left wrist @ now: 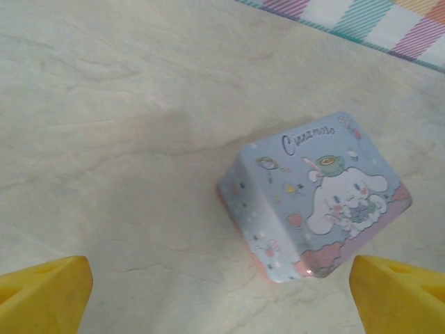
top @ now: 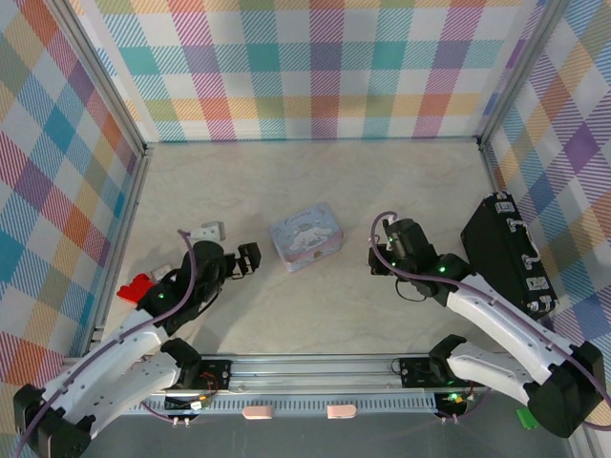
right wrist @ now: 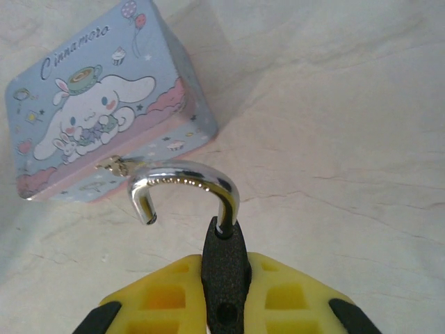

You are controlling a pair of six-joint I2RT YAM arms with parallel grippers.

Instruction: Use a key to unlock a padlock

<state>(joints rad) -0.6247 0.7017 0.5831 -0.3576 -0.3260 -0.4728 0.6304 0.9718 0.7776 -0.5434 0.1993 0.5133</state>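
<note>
So my right fingers (right wrist: 278, 289) are clenched on the padlock (right wrist: 224, 264), squeezing its dark body from both sides with the shackle (right wrist: 184, 177) poking out front where the wrist cam gets a clean look. One leg of the shackle hangs free of the body, so I'd say it's popped open. The lock sits in my grip above the desk (right wrist: 348, 139), near the blue cartoon tin (right wrist: 97, 118), and I can't tell if the shackle touches it. My left fingers (left wrist: 45, 292) are spread wide with nothing in them, hovering by the tin, probably just to stay out of the way
</note>
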